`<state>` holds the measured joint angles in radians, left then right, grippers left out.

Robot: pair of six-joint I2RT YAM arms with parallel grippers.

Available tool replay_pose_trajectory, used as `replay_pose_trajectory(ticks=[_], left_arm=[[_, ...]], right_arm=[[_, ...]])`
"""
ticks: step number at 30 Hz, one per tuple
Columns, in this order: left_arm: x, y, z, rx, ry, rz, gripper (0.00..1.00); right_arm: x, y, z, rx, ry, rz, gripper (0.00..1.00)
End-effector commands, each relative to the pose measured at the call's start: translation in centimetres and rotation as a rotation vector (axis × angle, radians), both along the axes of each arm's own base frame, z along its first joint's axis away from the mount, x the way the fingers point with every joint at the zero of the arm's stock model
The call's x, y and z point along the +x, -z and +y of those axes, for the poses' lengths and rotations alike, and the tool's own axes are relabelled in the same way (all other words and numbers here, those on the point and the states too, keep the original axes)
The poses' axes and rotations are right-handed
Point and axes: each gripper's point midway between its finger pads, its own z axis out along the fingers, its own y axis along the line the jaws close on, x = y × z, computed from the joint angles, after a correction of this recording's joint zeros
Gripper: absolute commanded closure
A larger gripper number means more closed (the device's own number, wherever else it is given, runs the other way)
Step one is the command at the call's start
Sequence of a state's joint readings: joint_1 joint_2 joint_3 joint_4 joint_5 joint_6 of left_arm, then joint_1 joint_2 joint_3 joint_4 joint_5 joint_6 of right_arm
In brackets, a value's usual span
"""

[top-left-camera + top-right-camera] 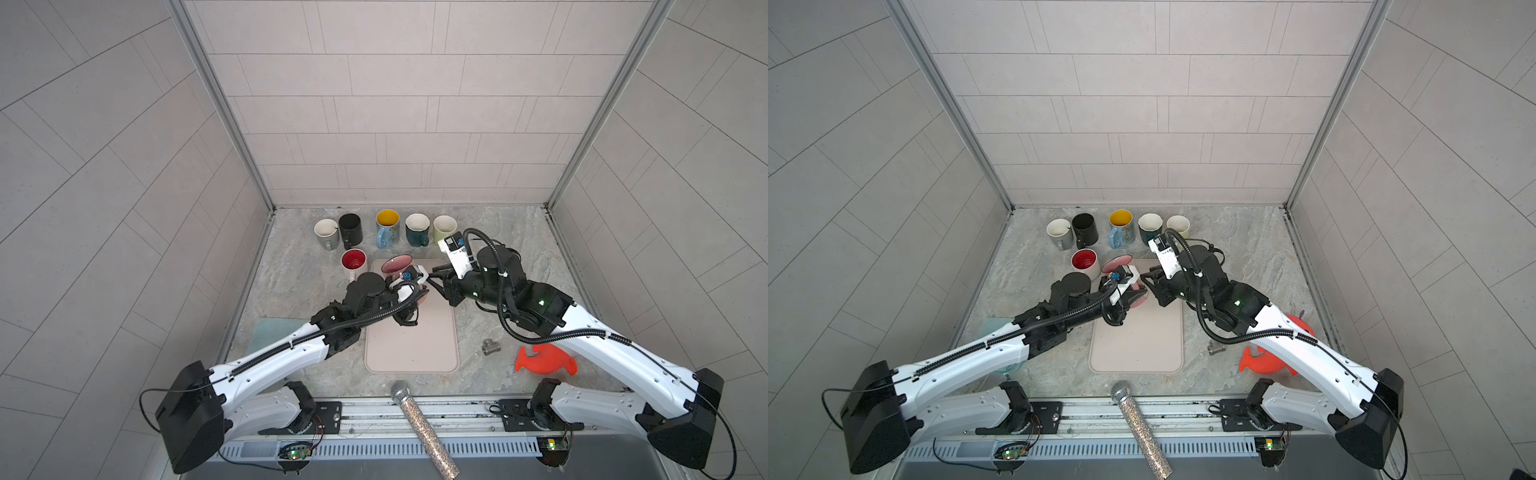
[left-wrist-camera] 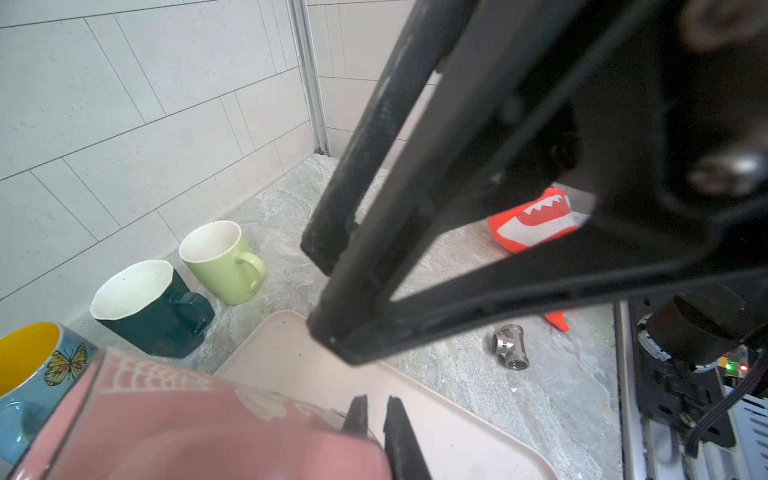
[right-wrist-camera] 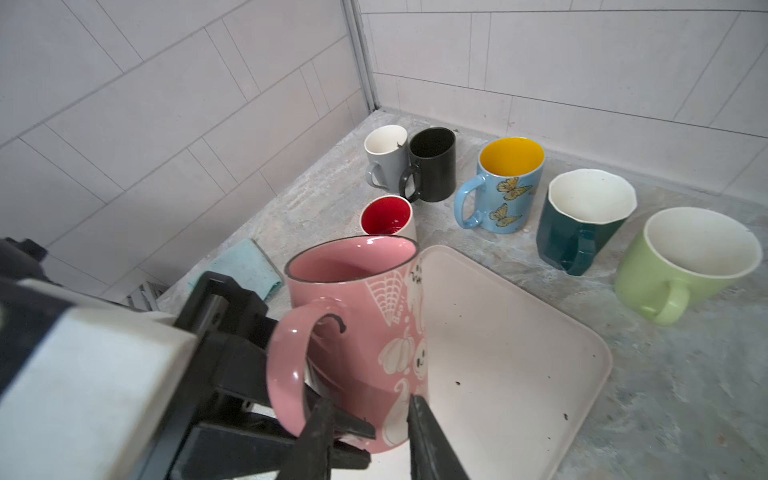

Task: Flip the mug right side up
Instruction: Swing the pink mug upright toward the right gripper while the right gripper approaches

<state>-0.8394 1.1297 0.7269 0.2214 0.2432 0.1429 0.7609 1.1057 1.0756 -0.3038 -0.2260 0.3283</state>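
Nearest me, at six o'clock, a glittery microphone lies across the front edge. The beige tray sits at centre. At its eleven o'clock corner is the pink mug, mouth up; I can't tell whether its base rests on the tray. My left gripper is pinched tight on the mug's handle. My right gripper has its fingers parted on either side of the mug's lower wall. Beyond, at twelve, a row of mugs lines the back wall.

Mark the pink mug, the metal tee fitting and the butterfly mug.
pink mug [image 3: 361, 357]: right wrist view, outer wall.
metal tee fitting [image 2: 510, 347]: left wrist view, central body.
butterfly mug [image 3: 509, 199]: right wrist view, painted side.
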Motion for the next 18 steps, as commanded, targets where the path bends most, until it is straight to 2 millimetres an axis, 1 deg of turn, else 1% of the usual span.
replay_pose_trajectory(ticks=[1,9,18], left_arm=[[0.5,-5.2,-0.6,-0.111,0.005,-0.183,1.0],[-0.3,-6.6,-1.0,-0.166,0.051,-0.187,1.0],[-1.0,-7.4,-1.7,-0.187,0.106,-0.164,1.0]], right_arm=[[-0.6,-1.4,1.2,0.098,-0.056,0.009,0.66],[-1.8,-1.6,2.0,0.133,-0.124,0.034,0.59],[-1.3,-0.8,3.1,0.166,-0.138,0.068,0.56]])
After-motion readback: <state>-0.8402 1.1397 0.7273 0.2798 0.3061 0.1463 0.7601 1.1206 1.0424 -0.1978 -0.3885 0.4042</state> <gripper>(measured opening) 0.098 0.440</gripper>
